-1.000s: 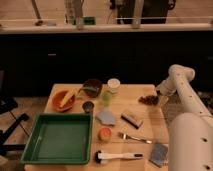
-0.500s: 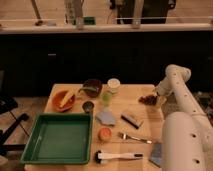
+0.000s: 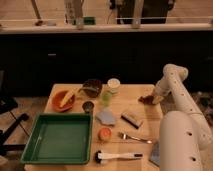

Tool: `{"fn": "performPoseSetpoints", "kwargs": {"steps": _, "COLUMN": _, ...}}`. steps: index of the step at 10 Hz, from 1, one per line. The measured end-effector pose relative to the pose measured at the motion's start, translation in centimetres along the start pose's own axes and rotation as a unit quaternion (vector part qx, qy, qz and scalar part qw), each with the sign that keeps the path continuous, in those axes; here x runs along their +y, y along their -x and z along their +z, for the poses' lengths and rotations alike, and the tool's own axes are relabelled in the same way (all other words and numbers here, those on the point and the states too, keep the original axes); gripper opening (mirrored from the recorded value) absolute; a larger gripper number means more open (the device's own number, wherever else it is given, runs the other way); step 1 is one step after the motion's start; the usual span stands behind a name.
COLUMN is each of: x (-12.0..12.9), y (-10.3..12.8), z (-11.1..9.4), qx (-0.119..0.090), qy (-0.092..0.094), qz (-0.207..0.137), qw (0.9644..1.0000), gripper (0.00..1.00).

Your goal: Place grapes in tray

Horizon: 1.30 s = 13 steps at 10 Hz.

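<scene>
arm [image 3: 176,95]: white, rounded tubular segments | lower link [image 3: 182,145]: row of small dark holes | tool [image 3: 154,98]: at arm's far tip

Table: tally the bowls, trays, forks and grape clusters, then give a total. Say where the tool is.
Bowls: 2, orange bowl, dark bowl
Trays: 1, green tray
Forks: 1, fork
Grape clusters: 1, grapes
Total: 5
Also: tool is at the grapes.

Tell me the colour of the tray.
Green, best seen in the camera view. The gripper is at the grapes, away from the tray.
</scene>
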Motion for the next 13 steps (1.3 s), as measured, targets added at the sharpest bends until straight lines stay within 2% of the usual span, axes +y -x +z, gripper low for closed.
{"fn": "performPoseSetpoints", "kwargs": {"steps": 2, "x": 0.0, "y": 0.1, "z": -0.1, "qx": -0.001, "qy": -0.001, "qz": -0.004, "qw": 1.0, "gripper": 0.0}}
{"fn": "performPoseSetpoints", "kwargs": {"steps": 6, "x": -0.2, "y": 2.2, "z": -2.0, "qx": -0.001, "qy": -0.029, "qz": -0.049, "qw": 0.9984, "gripper": 0.0}}
{"fn": "performPoseSetpoints", "kwargs": {"steps": 9, "x": -0.1, "y": 3.8, "z": -3.5, "qx": -0.006, "qy": -0.049, "qz": -0.083, "qw": 0.9954, "gripper": 0.0}}
{"fn": "performPoseSetpoints", "kwargs": {"steps": 12, "x": 0.3, "y": 5.4, "z": -5.5, "qx": -0.016, "qy": -0.069, "qz": -0.121, "qw": 0.9901, "gripper": 0.0}}
{"fn": "performPoseSetpoints", "kwargs": {"steps": 13, "x": 0.5, "y": 6.4, "z": -6.5, "qx": -0.023, "qy": -0.077, "qz": -0.137, "qw": 0.9874, "gripper": 0.0}}
